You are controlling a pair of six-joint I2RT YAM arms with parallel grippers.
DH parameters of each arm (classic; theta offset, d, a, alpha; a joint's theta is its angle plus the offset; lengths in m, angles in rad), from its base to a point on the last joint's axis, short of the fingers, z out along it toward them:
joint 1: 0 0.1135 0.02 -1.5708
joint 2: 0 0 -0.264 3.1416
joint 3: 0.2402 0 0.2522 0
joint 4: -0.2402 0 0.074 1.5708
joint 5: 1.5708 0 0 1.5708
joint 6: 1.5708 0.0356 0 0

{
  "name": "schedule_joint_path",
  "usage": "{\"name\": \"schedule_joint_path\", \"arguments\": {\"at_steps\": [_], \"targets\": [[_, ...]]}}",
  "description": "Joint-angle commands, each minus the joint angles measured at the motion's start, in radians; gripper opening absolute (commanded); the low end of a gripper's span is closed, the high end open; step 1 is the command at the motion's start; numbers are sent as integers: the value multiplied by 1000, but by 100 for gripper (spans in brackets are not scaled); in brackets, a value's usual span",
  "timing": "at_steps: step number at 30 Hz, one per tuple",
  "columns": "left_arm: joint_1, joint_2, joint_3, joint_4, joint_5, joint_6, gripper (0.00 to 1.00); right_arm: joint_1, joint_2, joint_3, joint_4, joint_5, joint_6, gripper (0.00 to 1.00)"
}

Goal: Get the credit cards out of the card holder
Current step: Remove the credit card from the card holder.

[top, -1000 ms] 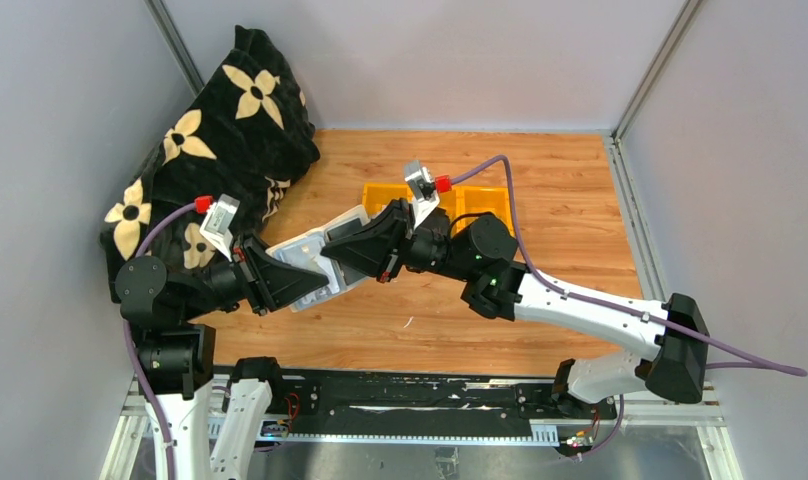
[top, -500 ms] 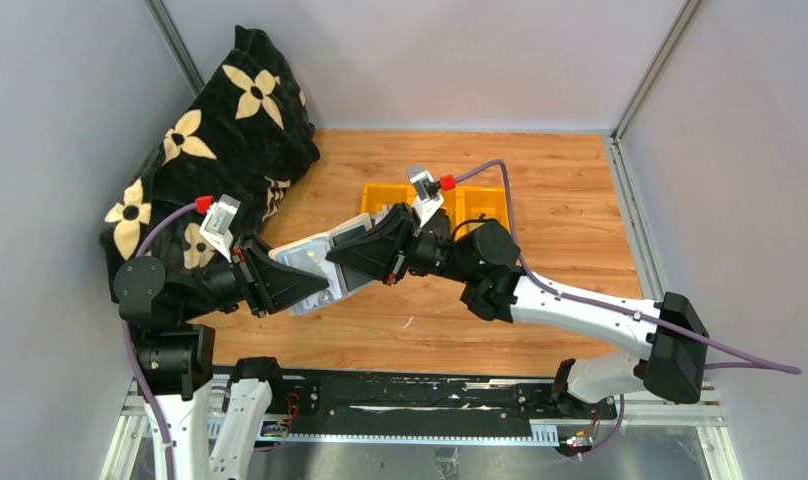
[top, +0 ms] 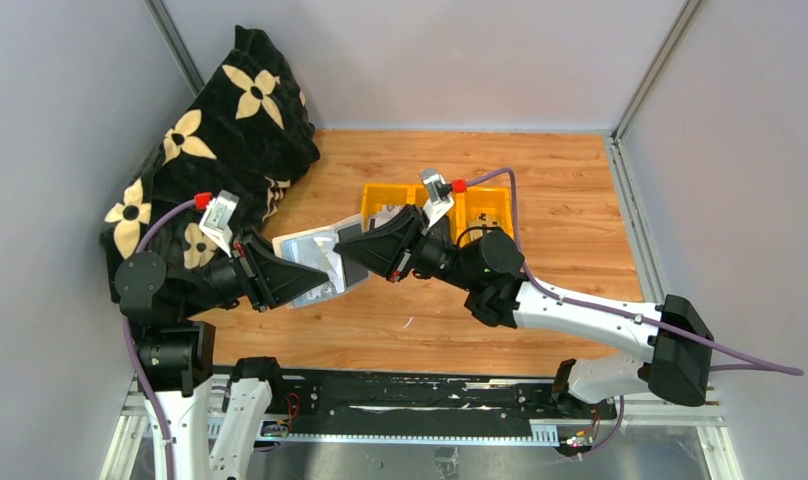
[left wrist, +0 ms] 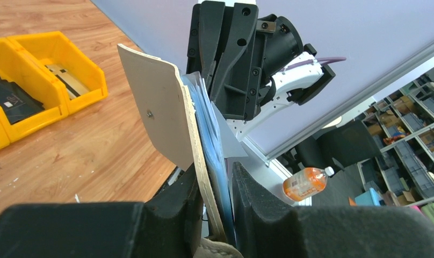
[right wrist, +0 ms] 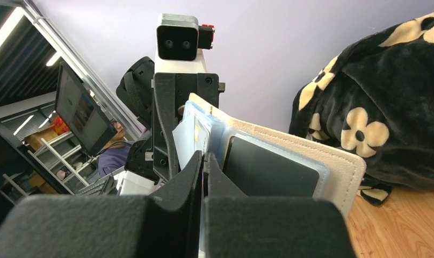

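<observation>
The right gripper (top: 345, 262) has eased right, toward the yellow bins (top: 485, 205). The card holder (top: 302, 258), aloft left of centre, now lies flatter, so a pull seems begun, with no card free. The left wrist view shows the left gripper (left wrist: 217, 183) jaws grasping the holder, while the right wrist view shows the right jaws clenched on a thin pale leaf (right wrist: 190, 134) beside a dark card (right wrist: 271, 172).
</observation>
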Motion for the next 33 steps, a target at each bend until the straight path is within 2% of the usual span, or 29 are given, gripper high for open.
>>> {"name": "schedule_joint_path", "arguments": {"at_steps": [1,9,21,22,24,27,30,33], "targets": [[-9,-4,58,52,27,-32,24,-26,-27,-39,-17,64,-19,0],[-9,1,65,53,32,-35,22,-45,-29,4,-70,-46,-50,0],[-9,4,71,55,20,-46,9,-49,-50,-58,-2,-31,-10,0],[-9,4,70,55,18,-46,8,-49,-47,-58,1,-45,3,2],[-9,5,67,57,17,-46,6,-47,-32,-48,13,-88,29,19],[-9,7,65,55,8,-47,6,-31,-3,-19,11,-159,36,39],[-9,8,67,57,6,-51,6,-18,20,-6,1,-207,39,46],[-9,6,68,57,6,-51,5,-12,34,-11,21,-230,53,44]]}}
